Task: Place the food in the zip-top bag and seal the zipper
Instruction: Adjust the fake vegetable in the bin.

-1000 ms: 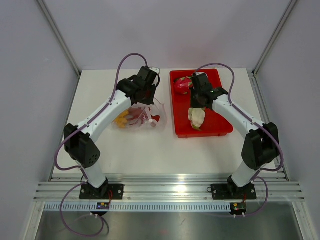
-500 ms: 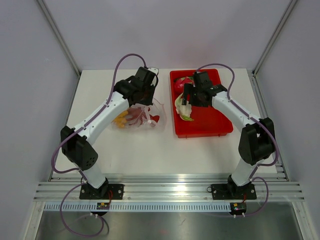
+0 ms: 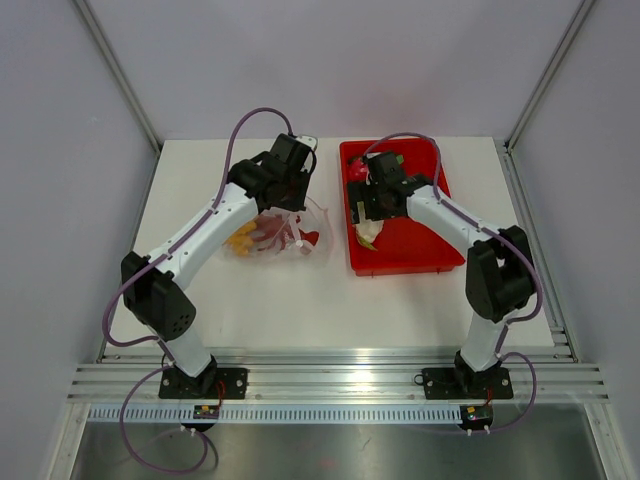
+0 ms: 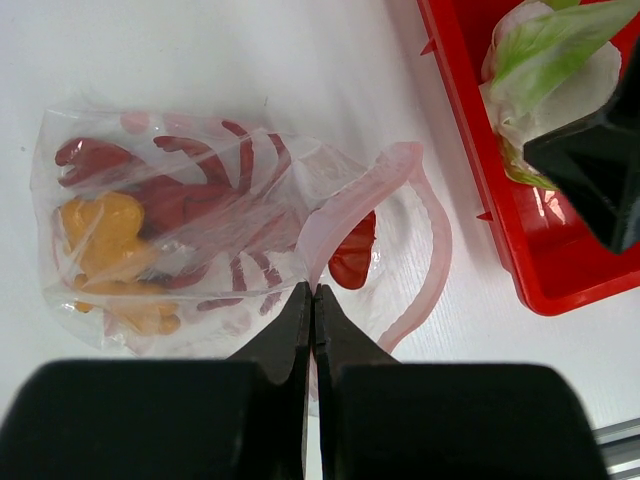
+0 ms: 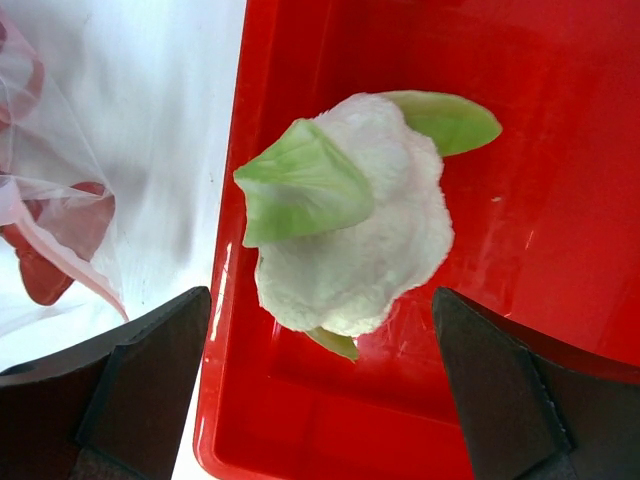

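Observation:
The clear zip-top bag (image 4: 180, 230) lies on the white table with dark-red chili peppers (image 4: 190, 200) and an orange-yellow piece (image 4: 100, 225) inside. Its pink zipper (image 4: 425, 250) curves round an open mouth. My left gripper (image 4: 312, 292) is shut on the bag's near zipper edge; from above it (image 3: 285, 195) hangs over the bag (image 3: 275, 238). A white cauliflower piece with green leaves (image 5: 350, 240) sits in the red tray (image 5: 560, 150) by its left wall. My right gripper (image 5: 322, 300) stands open above it, touching nothing. From above the cauliflower (image 3: 368, 232) is just below that gripper (image 3: 372, 205).
A pink dragon fruit (image 3: 358, 170) lies at the far left corner of the red tray (image 3: 420, 265). The tray's left wall (image 4: 500, 260) runs close beside the bag's open mouth. Grey walls and metal rails enclose the table.
My right gripper opened and let go of the cauliflower, which now sits at the tray's left side. The right arm swung left toward the bag. The left gripper kept its hold.

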`<state>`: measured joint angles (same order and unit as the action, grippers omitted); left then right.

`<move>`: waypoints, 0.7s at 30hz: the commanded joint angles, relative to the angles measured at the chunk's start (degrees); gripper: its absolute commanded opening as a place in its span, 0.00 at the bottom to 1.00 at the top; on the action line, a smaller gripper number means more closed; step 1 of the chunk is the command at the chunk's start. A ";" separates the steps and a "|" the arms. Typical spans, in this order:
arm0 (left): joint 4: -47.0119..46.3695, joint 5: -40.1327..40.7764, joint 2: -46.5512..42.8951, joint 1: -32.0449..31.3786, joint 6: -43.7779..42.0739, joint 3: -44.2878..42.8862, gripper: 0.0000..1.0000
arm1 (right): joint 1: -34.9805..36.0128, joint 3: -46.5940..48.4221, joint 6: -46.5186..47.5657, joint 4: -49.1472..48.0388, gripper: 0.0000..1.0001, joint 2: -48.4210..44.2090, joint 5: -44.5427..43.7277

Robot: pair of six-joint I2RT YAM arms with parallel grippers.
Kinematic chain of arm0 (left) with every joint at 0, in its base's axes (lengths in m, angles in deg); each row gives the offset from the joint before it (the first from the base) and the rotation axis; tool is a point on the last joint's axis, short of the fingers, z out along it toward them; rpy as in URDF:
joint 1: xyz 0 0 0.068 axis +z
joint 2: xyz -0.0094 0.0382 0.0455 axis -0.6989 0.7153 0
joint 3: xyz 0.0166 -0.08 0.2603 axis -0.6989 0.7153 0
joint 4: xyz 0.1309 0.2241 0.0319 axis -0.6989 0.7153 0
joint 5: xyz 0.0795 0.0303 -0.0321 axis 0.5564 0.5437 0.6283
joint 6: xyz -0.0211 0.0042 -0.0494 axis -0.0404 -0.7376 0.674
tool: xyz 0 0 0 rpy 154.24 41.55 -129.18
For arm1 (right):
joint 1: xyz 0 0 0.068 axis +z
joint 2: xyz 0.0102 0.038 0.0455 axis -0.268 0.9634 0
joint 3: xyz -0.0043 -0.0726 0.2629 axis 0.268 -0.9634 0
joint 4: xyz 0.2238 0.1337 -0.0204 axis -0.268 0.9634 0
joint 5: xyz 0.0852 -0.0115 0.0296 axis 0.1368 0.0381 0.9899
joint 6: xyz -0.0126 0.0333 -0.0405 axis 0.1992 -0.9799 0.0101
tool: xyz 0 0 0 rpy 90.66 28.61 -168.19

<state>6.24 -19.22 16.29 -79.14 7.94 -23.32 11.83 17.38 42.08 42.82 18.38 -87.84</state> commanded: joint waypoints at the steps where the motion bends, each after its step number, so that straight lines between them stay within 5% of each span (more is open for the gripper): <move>1: -1.61 0.24 -3.43 0.27 0.08 -0.50 0.00 | 1.01 2.30 0.54 -1.81 0.99 2.83 -2.18; 21: 0.67 0.42 -3.35 0.27 -0.88 -2.26 0.00 | 2.07 -1.21 -8.00 -10.16 1.00 5.22 -18.89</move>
<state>7.40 -19.19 16.27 -79.14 7.87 -23.32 13.03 16.42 35.74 35.67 24.11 -102.88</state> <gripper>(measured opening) 0.008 0.993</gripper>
